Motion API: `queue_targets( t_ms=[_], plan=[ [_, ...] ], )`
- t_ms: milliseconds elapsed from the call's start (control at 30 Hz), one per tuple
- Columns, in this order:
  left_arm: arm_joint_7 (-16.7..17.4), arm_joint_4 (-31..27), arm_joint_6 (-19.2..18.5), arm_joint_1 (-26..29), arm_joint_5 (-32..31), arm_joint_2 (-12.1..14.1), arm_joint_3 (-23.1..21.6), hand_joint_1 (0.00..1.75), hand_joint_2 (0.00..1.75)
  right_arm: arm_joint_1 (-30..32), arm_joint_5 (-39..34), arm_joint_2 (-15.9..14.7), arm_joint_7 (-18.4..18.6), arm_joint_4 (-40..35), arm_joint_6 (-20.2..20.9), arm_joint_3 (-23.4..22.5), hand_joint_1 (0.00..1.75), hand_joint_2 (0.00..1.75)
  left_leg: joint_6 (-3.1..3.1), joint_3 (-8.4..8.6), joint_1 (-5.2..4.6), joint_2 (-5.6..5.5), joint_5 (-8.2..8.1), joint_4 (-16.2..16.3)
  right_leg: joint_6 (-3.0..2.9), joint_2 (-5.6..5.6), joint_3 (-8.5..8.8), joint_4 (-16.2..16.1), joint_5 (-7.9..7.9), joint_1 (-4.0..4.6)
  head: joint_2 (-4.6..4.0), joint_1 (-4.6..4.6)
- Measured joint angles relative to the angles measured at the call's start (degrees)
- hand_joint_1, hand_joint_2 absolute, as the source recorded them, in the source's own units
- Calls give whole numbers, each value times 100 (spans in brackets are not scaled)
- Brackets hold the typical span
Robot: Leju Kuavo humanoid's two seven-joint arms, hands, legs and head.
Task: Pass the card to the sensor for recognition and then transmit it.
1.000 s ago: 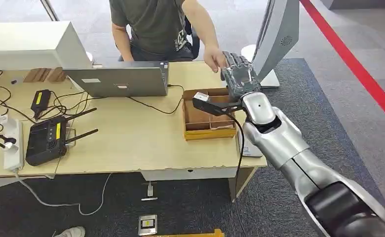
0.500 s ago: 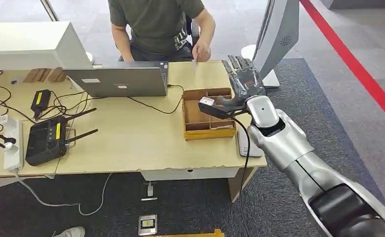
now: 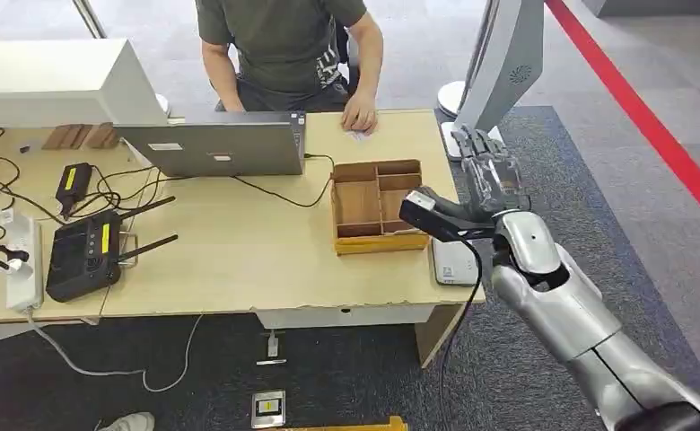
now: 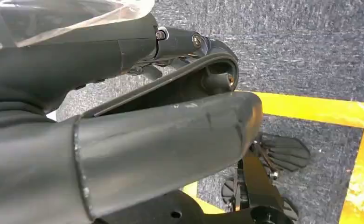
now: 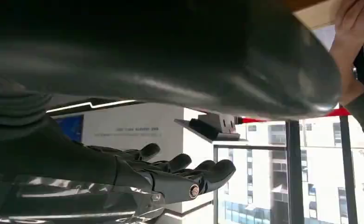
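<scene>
My right hand is hovering off the worktop's right edge, fingers spread wide and holding nothing. The card is lying flat on the worktop under the person's hand, beyond the wooden tray.

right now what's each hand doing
Right hand: open, fingers apart, holding nothing.
Left hand: its fingers can't be made out in the left wrist view, so it cannot be told.

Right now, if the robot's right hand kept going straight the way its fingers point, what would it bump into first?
Probably the white stand just past the desk corner. The right hand is open, fingers aimed away from the robot toward the stand's base. Depth is hard to judge.
</scene>
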Motion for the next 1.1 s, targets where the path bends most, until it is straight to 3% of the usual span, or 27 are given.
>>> queue_targets(
  t_ms=[100, 133, 367, 633, 800, 1100],
  plan=[
    [-50, 0, 26, 2, 4, 2, 0, 0, 0, 341, -112, -171, 9, -398, -31, -88, 0, 0, 0, -1, 0, 1, 0, 0, 0, 1, -1, 1, 0, 0, 0, 0],
    [-87, 0, 26, -2, 15, 4, 0, 0, 0, 412, -112, -212, 9, -512, -26, -94, 0, 175, -1, -1, 0, 1, 0, -1, 0, 1, -1, 1, 0, 0, 0, 0],
    [-194, 0, 64, -8, 120, 4, 2, 0, 0, 645, -199, -293, -46, -971, -61, -18, 0, 175, -3, -1, 1, 1, 2, -3, -1, 1, 0, 6, 0, 1, 0, 2],
    [-181, -2, 112, -11, 223, 4, 28, 0, 0, 613, -354, -147, -190, -842, -651, 236, 0, 175, -3, -4, 1, 1, 3, -3, -1, 0, 1, 6, 0, 1, 0, 2],
    [-111, -2, 109, -12, 240, 4, 44, 0, 0, 560, -479, -20, -308, -490, -990, 391, 0, 175, -4, -6, 1, 1, 2, -3, -2, 0, 0, 6, -1, 1, 0, 2],
    [-157, -2, 144, -21, 328, 4, 90, 0, 0, 224, -584, 481, -660, 605, -1346, 675, 0, 175, -5, -4, 1, 1, 4, -4, -2, 0, -1, 9, -1, 2, 0, 0]
  ],
)
